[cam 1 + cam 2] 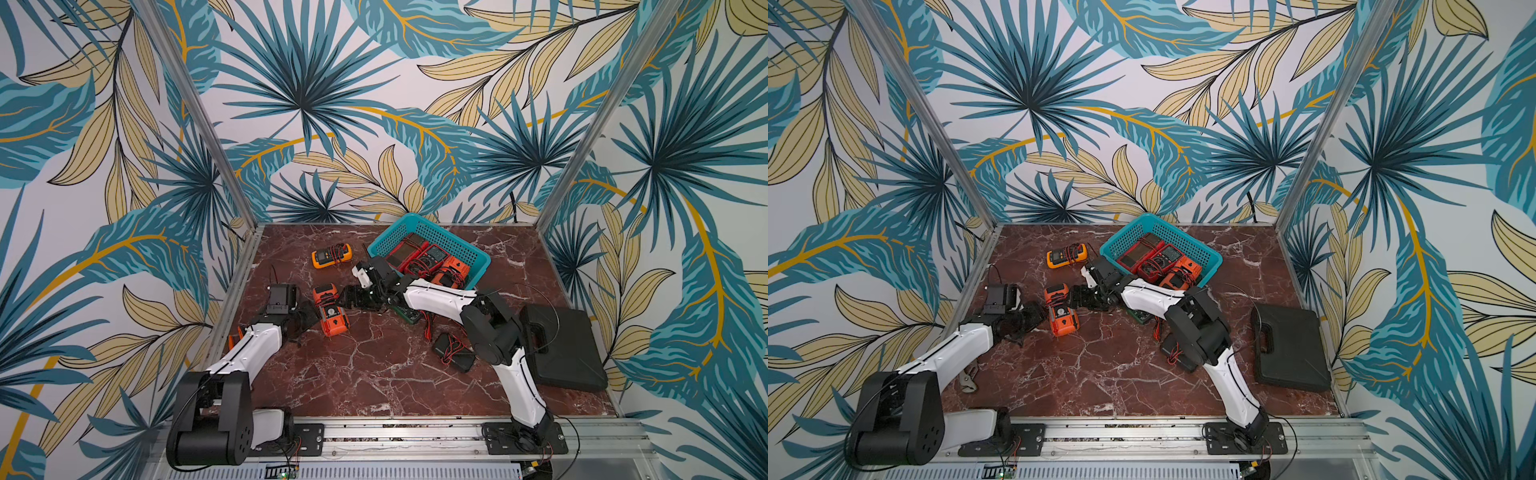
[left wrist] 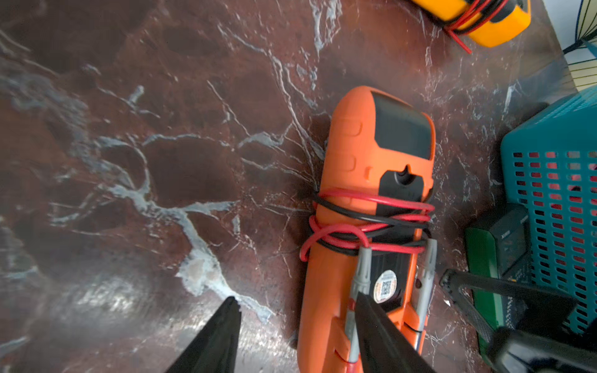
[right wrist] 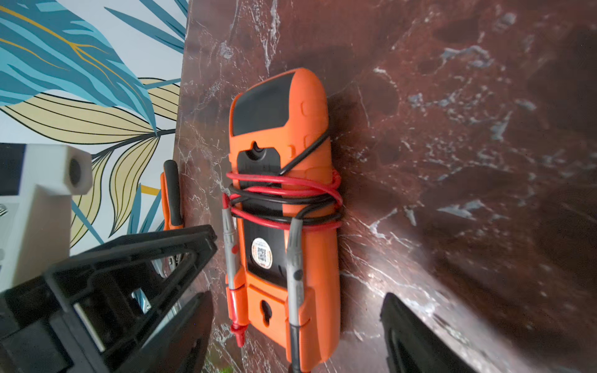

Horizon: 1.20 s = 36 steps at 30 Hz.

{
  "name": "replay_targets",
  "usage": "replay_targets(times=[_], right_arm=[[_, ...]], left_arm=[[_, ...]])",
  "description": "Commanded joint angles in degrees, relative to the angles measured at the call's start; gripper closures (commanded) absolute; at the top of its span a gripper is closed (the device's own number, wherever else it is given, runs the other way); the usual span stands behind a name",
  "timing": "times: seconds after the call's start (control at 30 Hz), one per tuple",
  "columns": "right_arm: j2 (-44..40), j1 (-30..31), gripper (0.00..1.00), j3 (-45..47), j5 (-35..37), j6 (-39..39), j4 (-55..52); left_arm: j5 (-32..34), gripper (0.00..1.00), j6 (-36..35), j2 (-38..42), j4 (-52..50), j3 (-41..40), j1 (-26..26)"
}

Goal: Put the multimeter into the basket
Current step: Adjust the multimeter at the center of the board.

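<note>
Orange multimeter lies back-up on the tabletop, centre-left in both top views. Its leads are wound round the middle and the probes are clipped into the back. It is not in the basket yet. The basket sits up and to the right of it, apart, with three meters already inside.

Both arms meet at this meter, one from each side.
- Right gripper: jaws wide, straddling the probe-clip end, with a gap on each side and no contact we can see. We read this as lining up across the narrow width, since the long axis wouldn't fit between the jaws.
- Left gripper: jaws partway apart, holding nothing. One finger is over the meter's back by the QR sticker, the other over bare tabletop. We guess it is bracing the body so it doesn't slide while the right gripper closes.

Our concern is the loose lead loops, which could snag a finger. The basket is also getting full, so the drop needs the free corner.

Yellow multimeter, left of the basket, is untouched.
</note>
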<state>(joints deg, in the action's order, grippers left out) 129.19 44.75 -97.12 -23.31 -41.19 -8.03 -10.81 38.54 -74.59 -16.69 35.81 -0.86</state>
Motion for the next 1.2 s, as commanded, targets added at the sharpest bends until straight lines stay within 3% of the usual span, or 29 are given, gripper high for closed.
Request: replay_targets(times=[0.0, 0.4, 0.63, 0.8, 1.17], right_arm=[[2.04, 0.68, 0.17, -1.69, -0.86, -1.70, 1.90], [6.58, 0.91, 0.19, -1.69, -4.46, -6.74, 8.26], [7.06, 0.95, 0.25, 1.05, -10.22, -13.07, 21.78], [6.54, 2.88, 0.28, 1.16, -13.60, -13.68, 25.36], [5.09, 3.32, 0.36, 3.55, -12.61, -6.60, 14.49]], left_arm=[[-2.55, 0.45, -0.86, -1.06, 2.71, -0.48, -0.55], [-3.04, 0.73, -0.35, -5.46, 4.51, -1.66, -0.55], [-5.41, 0.75, -0.37, -6.17, 6.40, -2.57, -0.54], [-7.40, 0.75, -0.28, -7.34, 8.43, -2.85, -0.54], [-7.91, 0.74, -0.95, -9.25, 8.79, -1.10, -0.48]])
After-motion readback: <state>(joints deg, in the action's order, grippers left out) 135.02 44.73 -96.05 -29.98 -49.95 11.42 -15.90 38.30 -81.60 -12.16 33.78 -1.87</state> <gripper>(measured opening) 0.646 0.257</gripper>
